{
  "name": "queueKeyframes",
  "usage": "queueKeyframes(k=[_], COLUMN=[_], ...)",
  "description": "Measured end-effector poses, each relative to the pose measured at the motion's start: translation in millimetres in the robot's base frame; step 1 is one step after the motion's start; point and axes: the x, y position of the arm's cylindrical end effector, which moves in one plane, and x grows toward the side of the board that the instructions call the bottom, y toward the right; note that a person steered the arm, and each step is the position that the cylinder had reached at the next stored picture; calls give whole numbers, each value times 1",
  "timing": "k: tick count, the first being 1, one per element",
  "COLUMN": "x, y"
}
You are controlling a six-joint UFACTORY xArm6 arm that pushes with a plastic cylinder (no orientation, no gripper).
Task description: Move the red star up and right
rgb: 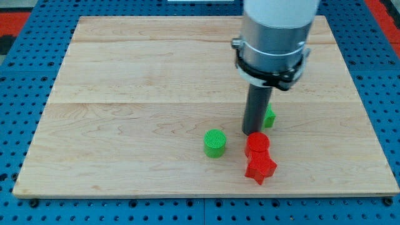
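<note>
My tip stands just behind the red cylinder, which touches the red star near the tabletop's bottom edge, right of centre. Green cylinder lies left; a green block sits partly hidden behind the rod. No gripper fitted.

Only one cam view. Sits high, in front of the wooden board, looks down at a slant: near edge at view's bottom, far edge at top, side edges converge toward top. Fairly close, board fills nearly whole frame w/ strip of blue pegboard table around it. The arm's grey body enters from the view's top, cropped by frame edge, and blocks part of board behind. No 2nd view, so no shared area
</note>
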Motion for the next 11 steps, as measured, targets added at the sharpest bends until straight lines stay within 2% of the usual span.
queueKeyframes(k=[1,2,3,4,5,6,7,9,11], x=[-23,-24,-24,12,81,109,101,52,49], y=[-24,-50,-106,-133,-103,-70,-22,-6,-21])
